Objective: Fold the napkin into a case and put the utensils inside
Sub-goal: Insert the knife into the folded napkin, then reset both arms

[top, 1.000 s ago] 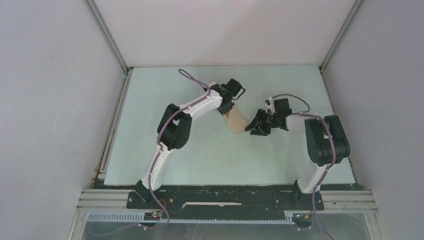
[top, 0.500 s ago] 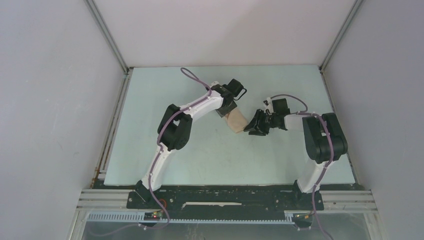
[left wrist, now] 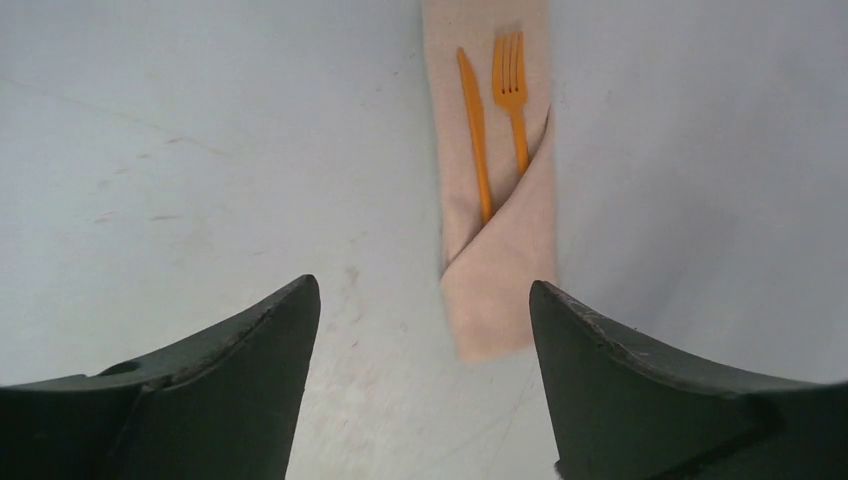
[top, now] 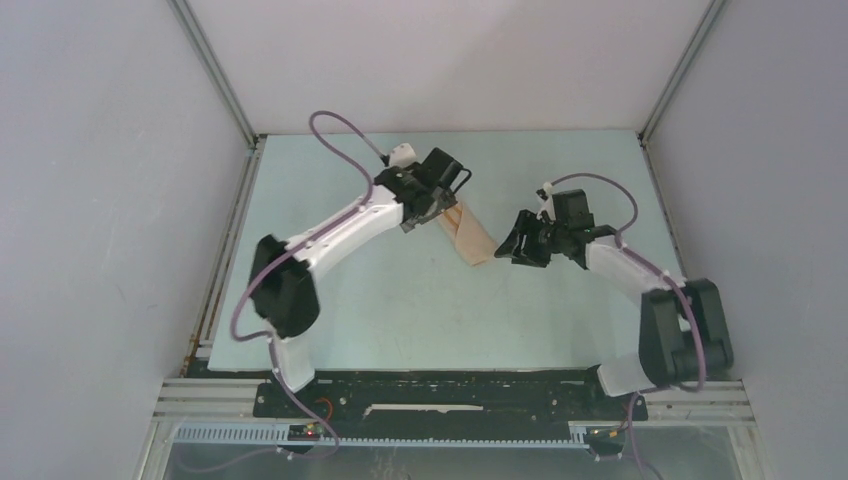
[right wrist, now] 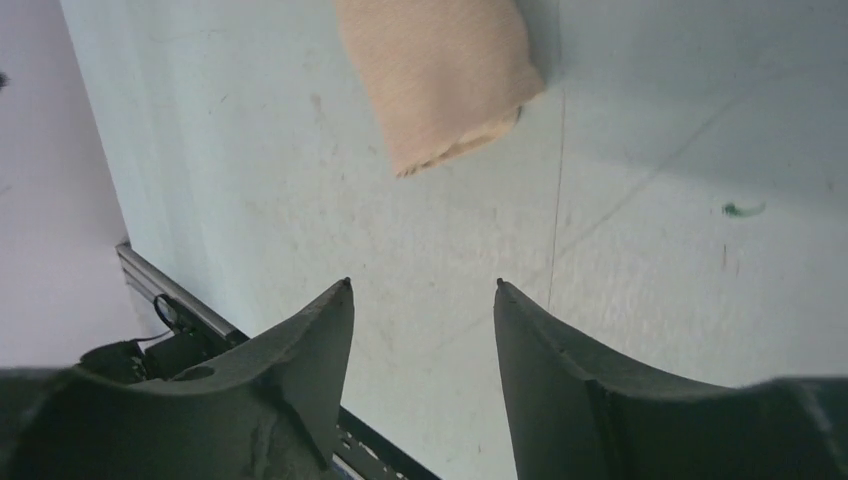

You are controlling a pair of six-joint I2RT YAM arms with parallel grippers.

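Observation:
The napkin is folded into a narrow beige case (top: 468,238) that lies slantwise in the middle of the table. In the left wrist view the case (left wrist: 500,270) holds the utensils, an orange knife (left wrist: 475,130) and an orange fork (left wrist: 512,100); their handles are tucked under a diagonal flap and their heads show. My left gripper (left wrist: 420,283) hovers open and empty over the case's open end (top: 432,208). My right gripper (right wrist: 422,282) is open and empty too, a short way off the case's near end (right wrist: 440,80), to its right (top: 515,245).
A metal rail (right wrist: 170,300) runs along the table's edge in the right wrist view. A small green mark (right wrist: 745,208) is on the pale table top (top: 400,300). Grey walls close in the table on three sides.
My left gripper has opened, letting go of the case, and drawn back up and to the left. My right gripper has opened wider and pulled slightly away from the case's near end.

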